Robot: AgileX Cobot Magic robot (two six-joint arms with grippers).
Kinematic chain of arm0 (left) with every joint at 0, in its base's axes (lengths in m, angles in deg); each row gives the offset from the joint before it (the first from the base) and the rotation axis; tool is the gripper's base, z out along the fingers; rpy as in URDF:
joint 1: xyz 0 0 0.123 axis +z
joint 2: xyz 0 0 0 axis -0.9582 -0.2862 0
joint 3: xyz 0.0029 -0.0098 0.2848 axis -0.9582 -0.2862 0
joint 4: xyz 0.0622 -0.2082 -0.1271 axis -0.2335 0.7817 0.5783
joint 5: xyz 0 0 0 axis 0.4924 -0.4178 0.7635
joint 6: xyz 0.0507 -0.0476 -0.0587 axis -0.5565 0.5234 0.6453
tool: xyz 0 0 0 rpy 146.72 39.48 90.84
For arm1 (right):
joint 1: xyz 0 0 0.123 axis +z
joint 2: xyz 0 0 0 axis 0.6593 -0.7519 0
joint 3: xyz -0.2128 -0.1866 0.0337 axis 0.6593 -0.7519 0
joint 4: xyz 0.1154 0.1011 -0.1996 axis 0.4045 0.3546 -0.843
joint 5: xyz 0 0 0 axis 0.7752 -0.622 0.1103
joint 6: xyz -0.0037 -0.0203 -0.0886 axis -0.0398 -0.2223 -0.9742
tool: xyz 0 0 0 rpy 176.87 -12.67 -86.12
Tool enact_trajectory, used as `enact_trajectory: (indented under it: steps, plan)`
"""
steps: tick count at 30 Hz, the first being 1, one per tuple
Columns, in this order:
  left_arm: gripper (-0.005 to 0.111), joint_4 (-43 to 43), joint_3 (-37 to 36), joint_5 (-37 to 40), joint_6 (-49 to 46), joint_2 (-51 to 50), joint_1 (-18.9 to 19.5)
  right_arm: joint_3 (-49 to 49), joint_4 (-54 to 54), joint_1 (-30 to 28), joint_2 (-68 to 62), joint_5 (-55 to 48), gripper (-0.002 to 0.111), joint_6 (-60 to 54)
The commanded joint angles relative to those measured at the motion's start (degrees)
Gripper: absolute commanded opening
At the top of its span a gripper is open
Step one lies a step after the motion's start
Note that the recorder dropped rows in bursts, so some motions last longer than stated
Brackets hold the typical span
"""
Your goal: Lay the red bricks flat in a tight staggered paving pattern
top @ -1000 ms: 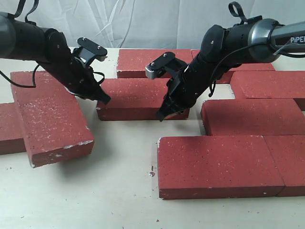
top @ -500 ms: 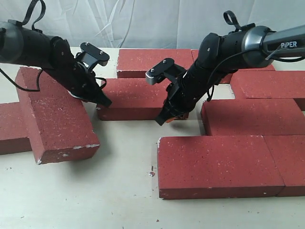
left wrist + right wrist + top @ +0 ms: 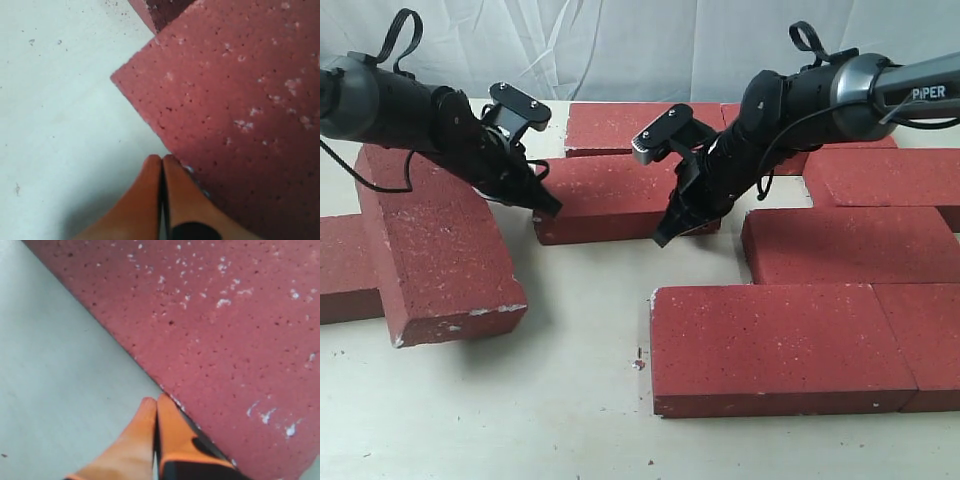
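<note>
Far-left brick [image 3: 338, 268] & near-right brick [image 3: 932, 345] cut by frame edges; right arm [image 3: 820, 95] hides pt of far-right brick [image 3: 850, 142].

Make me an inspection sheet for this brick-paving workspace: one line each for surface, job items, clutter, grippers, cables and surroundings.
Surface: pale cream tabletop, a few small dark marks.
Job's things: dark red rough rectangular paving bricks in loose rows; middle brick has gaps around it; left brick lies skewed to the rows; front brick butts its right neighbour.
Clutter: small pale crumb beside the front brick.
Grippers: left gripper shut, tip at the middle brick's left end; right gripper shut, tip at its front long side, right of centre.
Cables: black cable loops atop both arms, clear of the bricks.
Surroundings: creased white cloth backdrop.
</note>
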Motion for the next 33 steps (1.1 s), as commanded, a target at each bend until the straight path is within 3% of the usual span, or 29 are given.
enact_trajectory:
  steps: [1, 17, 24, 28, 33]
  plan:
    - [0.0, 0.7, 0.3, -2.0, -1.4, -0.1, -1.1, 0.3, -0.6, -1.0, 0.1, 0.5, -0.001, 1.0]
    - [0.0, 0.5, 0.3, -9.4, -1.5, -0.1, -2.6, 0.3, -1.4, -1.0, 3.6, -8.3, -0.001, 2.0]
    - [0.0, -1.3, 0.3, -2.6, -1.4, 2.1, -1.6, 0.3, -0.1, -0.1, 3.6, -16.2, -0.001, 1.8]
    - [0.0, -0.3, 0.3, 3.0, 0.3, 3.4, -0.3, 0.3, 0.3, 0.3, 3.1, -12.4, -0.001, 0.1]
    - [0.0, 1.7, 2.3, 1.8, -0.1, -1.6, -0.7, 0.3, 0.3, 0.3, 0.4, -6.5, -0.001, 0.1]
